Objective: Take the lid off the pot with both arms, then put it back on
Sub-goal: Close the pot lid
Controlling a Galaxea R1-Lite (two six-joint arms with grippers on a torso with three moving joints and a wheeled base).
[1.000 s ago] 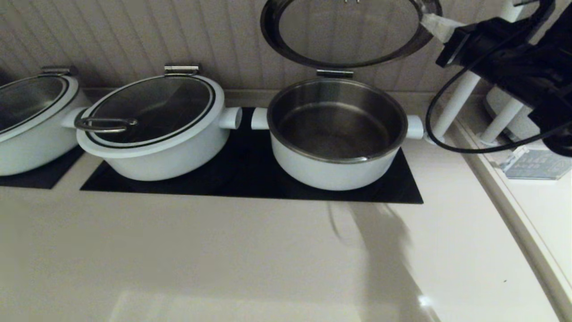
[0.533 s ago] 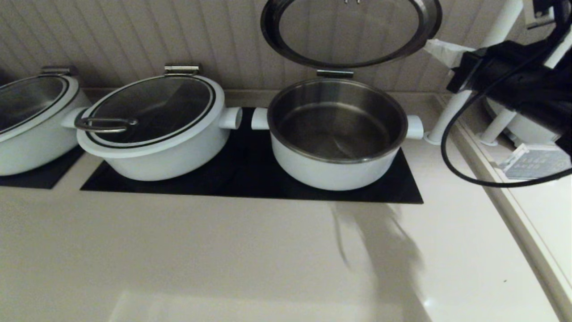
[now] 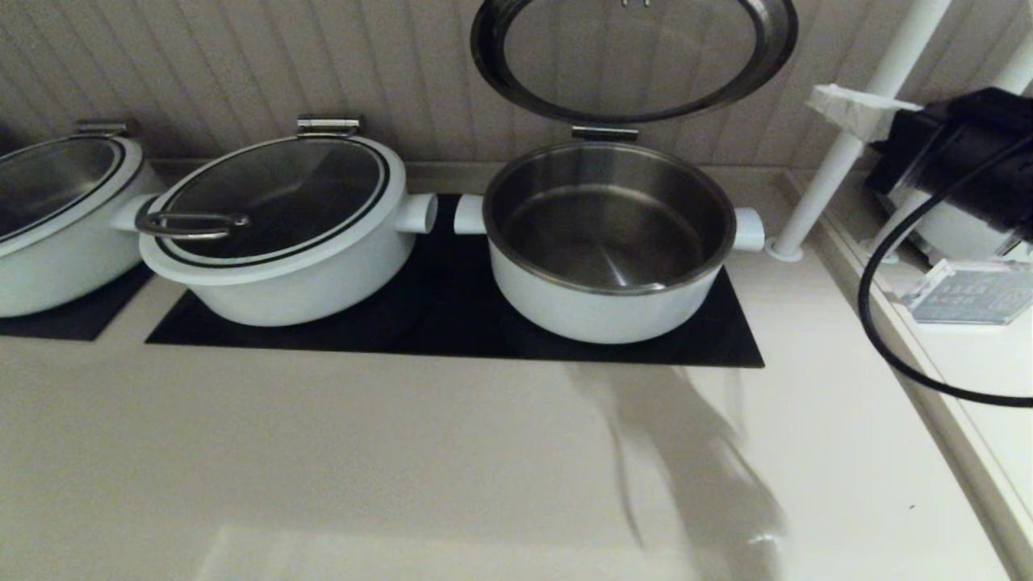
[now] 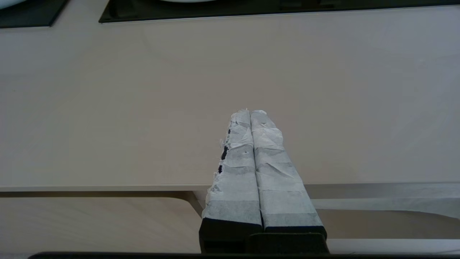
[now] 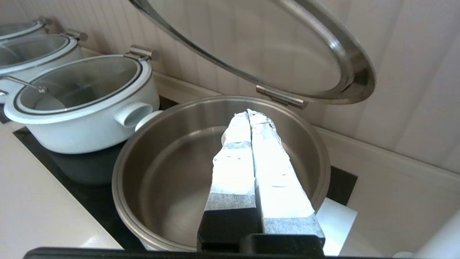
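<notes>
The pot [image 3: 605,307] stands open on the black hob, its steel liner empty. The lid [image 3: 633,56] stands raised on its steel hinge [image 3: 604,132] behind the pot, against the wall; its handle is out of view. My right gripper [image 3: 819,98] is shut and empty, in the air to the right of the lid and apart from it. In the right wrist view its taped tips [image 5: 248,114] hang above the pot [image 5: 122,180], below the lid [image 5: 345,54]. My left gripper [image 4: 249,112] is shut and empty above the bare counter near its front edge, out of the head view.
A second white pot [image 3: 274,266] with a loop-handled lid sits left of the open one, a third [image 3: 48,242] at the far left. A white post [image 3: 847,145] stands right of the pot. A clear plastic stand [image 3: 968,294] sits on the right ledge.
My right arm has drawn back to the right and a little lower, away from the lid's rim. The lid stays raised on its hinge.
</notes>
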